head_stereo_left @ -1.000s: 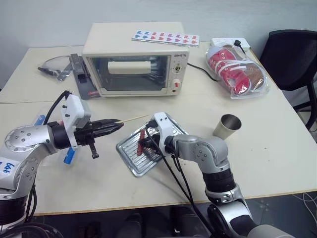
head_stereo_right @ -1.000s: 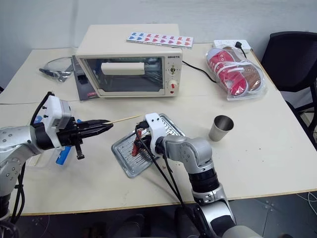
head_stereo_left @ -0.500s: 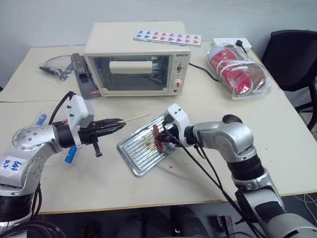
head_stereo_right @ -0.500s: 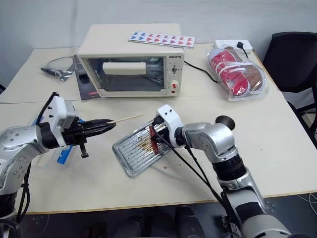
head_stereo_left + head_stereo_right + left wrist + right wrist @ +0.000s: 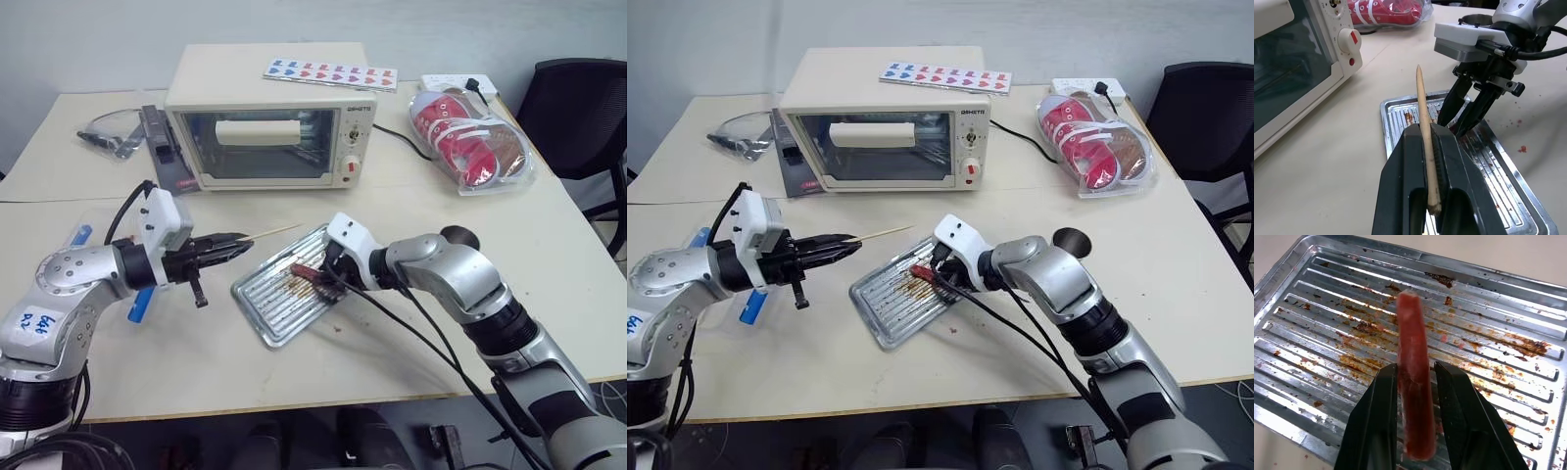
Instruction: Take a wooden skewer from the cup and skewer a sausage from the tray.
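Sausage [image 5: 1413,401] in right tool [image 5: 1415,382]

Both head views look down over the table [image 5: 294,372]; each wrist view sits close along its fingers, sharing the tray [image 5: 1528,340].

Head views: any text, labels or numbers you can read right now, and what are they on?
"646", handwritten, roughly, on a white sticker on the robot's left arm.
A brand mark above the knobs of the toaster oven: too small to read.
The dial markings there: too small to read.
Heart shapes, no words, on the sticker strip on top of the oven.
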You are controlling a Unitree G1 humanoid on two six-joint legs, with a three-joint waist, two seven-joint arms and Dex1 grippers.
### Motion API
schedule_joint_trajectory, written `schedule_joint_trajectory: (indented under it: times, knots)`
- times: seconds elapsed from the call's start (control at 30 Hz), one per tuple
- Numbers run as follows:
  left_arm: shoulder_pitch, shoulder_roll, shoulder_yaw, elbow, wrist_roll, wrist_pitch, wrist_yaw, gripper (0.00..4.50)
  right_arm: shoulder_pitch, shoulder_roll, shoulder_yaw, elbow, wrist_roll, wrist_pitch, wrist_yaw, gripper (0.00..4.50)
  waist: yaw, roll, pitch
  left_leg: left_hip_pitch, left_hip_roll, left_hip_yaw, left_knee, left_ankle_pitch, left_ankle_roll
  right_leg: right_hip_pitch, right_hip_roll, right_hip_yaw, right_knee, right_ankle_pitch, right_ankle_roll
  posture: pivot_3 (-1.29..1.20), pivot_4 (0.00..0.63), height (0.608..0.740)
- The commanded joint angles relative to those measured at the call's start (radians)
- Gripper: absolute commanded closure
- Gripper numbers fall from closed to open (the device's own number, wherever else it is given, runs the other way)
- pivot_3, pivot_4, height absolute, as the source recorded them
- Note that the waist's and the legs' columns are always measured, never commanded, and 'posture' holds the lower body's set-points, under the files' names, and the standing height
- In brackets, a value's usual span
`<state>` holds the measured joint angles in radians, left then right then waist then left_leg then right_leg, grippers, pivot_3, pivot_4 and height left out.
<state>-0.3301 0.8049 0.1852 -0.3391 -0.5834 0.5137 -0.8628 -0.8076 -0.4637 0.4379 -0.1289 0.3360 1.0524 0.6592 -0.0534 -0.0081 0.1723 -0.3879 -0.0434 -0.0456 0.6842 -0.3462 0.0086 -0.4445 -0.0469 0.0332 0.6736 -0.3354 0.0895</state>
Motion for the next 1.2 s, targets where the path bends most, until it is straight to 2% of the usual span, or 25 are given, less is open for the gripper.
schedule_joint_trajectory:
  times: [0.03, 0.77, 0.8, 0.83, 1.2]
  knots:
    - [-0.018, -0.007, -0.001, -0.009, 0.007, -0.02, -0.003, 4.5, 0.022, 0.021, -0.01, -0.048, -0.02, -0.007, -0.024, 3.3, 0.0, 0.0, 0.0, 0.0, 0.0, 0.0, 0.0, 0.0, 0.0, 0.0, 0.0, 0.0, 0.0, 0.0, 0.0, 0.0, 0.15, 0.74]
    - [-0.058, -0.019, -0.021, 0.024, 0.021, -0.022, -0.027, 4.5, 0.096, 0.094, -0.044, -0.044, -0.055, -0.032, -0.069, 3.3, -0.002, 0.0, 0.0, 0.0, 0.0, 0.0, 0.001, 0.0, 0.0, 0.0, 0.0, 0.0, 0.001, 0.0, 0.0, 0.0, 0.15, 0.74]
    - [-0.059, -0.019, -0.021, 0.025, 0.022, -0.022, -0.027, 4.5, 0.097, 0.094, -0.045, -0.045, -0.056, -0.033, -0.069, 3.65, -0.002, 0.0, 0.0, 0.0, 0.0, 0.0, 0.001, 0.0, 0.0, 0.0, 0.0, 0.0, 0.001, 0.0, 0.0, 0.0, 0.15, 0.74]
    - [-0.061, -0.019, -0.022, 0.026, 0.022, -0.022, -0.028, 4.5, 0.098, 0.093, -0.045, -0.044, -0.056, -0.033, -0.07, 3.73, -0.002, 0.0, 0.0, 0.0, 0.0, 0.0, 0.001, 0.0, 0.0, 0.0, 0.0, 0.0, 0.001, 0.0, 0.0, 0.0, 0.15, 0.74]
    - [-0.069, -0.026, -0.031, 0.033, 0.029, -0.026, -0.028, 4.5, 0.091, 0.083, -0.055, -0.054, -0.057, -0.022, -0.061, 3.73, -0.002, 0.0, 0.0, 0.0, 0.0, 0.0, 0.001, 0.0, 0.0, 0.0, 0.0, 0.0, 0.001, 0.0, 0.0, 0.0, 0.15, 0.74]
